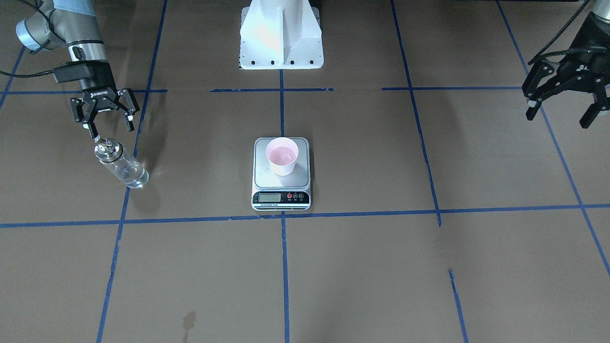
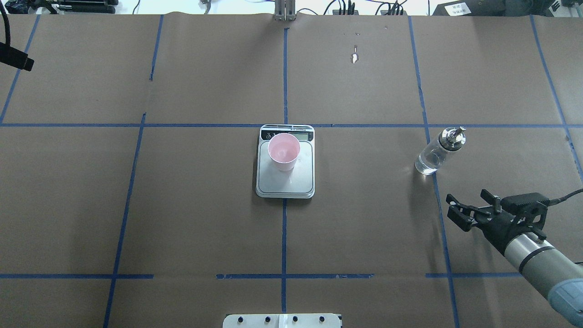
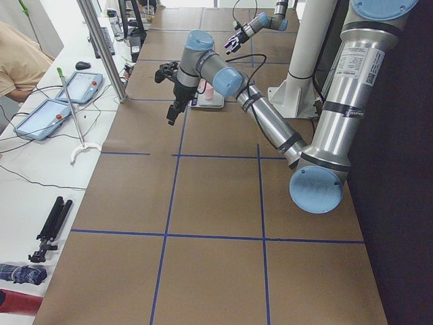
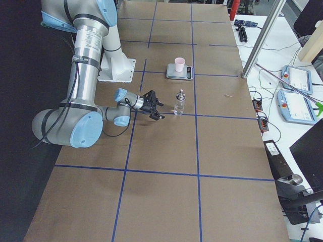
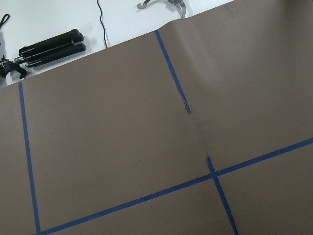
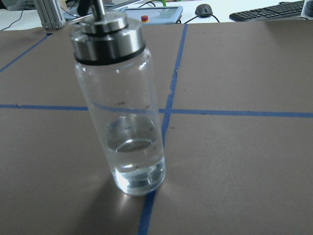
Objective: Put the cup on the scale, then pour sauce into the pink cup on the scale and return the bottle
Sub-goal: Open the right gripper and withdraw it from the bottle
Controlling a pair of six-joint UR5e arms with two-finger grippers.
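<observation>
While the pink cup (image 1: pixel 282 156) stands upright on the digital kitchen scale (image 1: pixel 267 177), inside the edges of the silver platform and behind the black display strip as the front-facing camera sees it, both arms hang clear of the scale. The cup's mouth is open upward and its inside shows pale pink; whether liquid lies in it cannot be told.

The glass bottle (image 2: pixel 436 154) stands upright on the brown paper table cover (image 2: pixel 205 228), well to the robot's right of the scale, with its base on a blue tape line (image 2: pixel 444 246). Its metal collar (image 6: pixel 107 40) and spout are on top. The right wrist camera shows the clear sauce (image 6: pixel 133 155) filling only the bottom part of the glass.

The right gripper (image 1: pixel 111 129) is farther from the scale than the bottle, near the bottle on its robot side. Its fingers are spread wide and hold nothing, and the overhead view shows a gap between them and the glass.

The left gripper (image 1: pixel 558 118) is well to the robot's left of the scale, raised off the table. Its fingers are also spread wide and empty. Its wrist camera sees paper and tape, and the white table edge with a few things on it.
</observation>
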